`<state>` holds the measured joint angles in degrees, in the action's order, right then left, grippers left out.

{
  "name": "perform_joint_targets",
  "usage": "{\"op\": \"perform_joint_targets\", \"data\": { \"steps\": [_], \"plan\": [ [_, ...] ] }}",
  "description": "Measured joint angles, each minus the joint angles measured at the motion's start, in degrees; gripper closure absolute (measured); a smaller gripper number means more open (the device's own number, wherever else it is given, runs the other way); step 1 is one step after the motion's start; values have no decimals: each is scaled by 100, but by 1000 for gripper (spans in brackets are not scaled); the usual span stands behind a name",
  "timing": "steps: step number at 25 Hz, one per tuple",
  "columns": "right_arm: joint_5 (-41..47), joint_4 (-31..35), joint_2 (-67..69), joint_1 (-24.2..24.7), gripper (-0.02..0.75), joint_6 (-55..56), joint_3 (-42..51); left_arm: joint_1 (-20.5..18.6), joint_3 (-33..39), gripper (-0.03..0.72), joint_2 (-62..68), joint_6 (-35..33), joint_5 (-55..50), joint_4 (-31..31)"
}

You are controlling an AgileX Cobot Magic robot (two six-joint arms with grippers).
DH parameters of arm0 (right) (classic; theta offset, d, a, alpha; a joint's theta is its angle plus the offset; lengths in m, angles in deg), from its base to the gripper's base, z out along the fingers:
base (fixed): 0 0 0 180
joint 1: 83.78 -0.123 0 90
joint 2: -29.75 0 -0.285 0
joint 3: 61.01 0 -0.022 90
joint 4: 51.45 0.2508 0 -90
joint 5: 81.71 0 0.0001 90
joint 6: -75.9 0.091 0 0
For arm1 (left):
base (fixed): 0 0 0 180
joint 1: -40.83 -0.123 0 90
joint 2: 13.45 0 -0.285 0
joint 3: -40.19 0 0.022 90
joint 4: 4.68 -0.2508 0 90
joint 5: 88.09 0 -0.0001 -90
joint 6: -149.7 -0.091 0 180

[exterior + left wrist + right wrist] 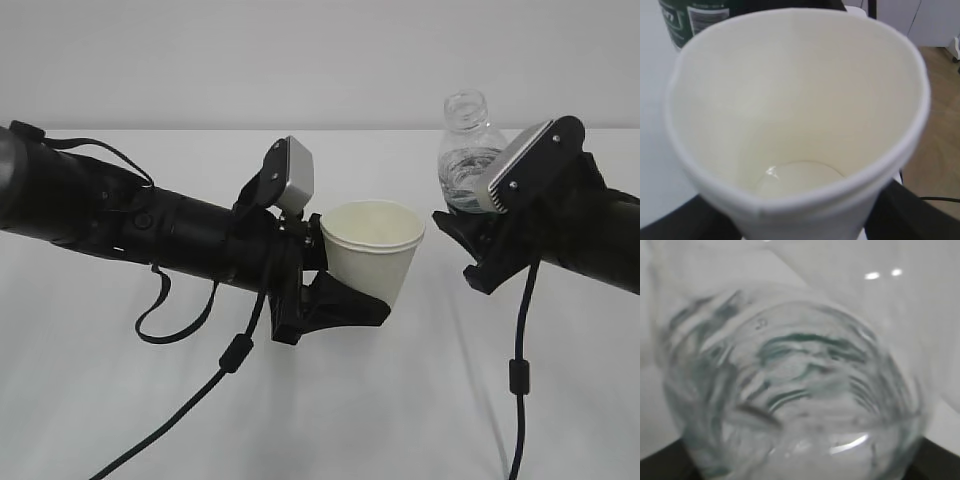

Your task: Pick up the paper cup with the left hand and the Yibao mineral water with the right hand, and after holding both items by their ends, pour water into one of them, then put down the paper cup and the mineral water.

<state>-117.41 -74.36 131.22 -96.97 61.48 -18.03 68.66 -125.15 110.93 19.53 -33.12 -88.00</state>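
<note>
- The left hand (335, 305) comes in from the left edge of the exterior view, its black claw closed on the lower part of the paper cup (373, 245), which sits near the middle of the frame, lifted clear of the white table (90, 400)
- The cup stands roughly upright with its mouth open; seen from the left wrist, it (795, 115) fills the frame and a little clear liquid seems to glint at the bottom
- The water bottle (468, 150) stands in the upper right of the exterior view, upright, uncapped, near the cup but not touching it
- The right hand (470, 240) grips the bottle low on its body; from the right wrist the bottle (790, 390) is a blur
- Both things look held, so I judge this the end of the pouring step: next the bottle must move up and away from the cup, to the right
</note>
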Motion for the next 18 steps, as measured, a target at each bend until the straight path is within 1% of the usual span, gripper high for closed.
{"op": "perform_joint_targets", "data": {
  "steps": [6, 18],
  "plan": [
    [235, 3, -273, 0, 239, -205, -63, 0, 0, 240, 0, 9, -8, 100],
    [861, -7, -763, 0, 239, -487, -63, 0, 0, 241, 0, 9, 146, 111]
  ]
}}
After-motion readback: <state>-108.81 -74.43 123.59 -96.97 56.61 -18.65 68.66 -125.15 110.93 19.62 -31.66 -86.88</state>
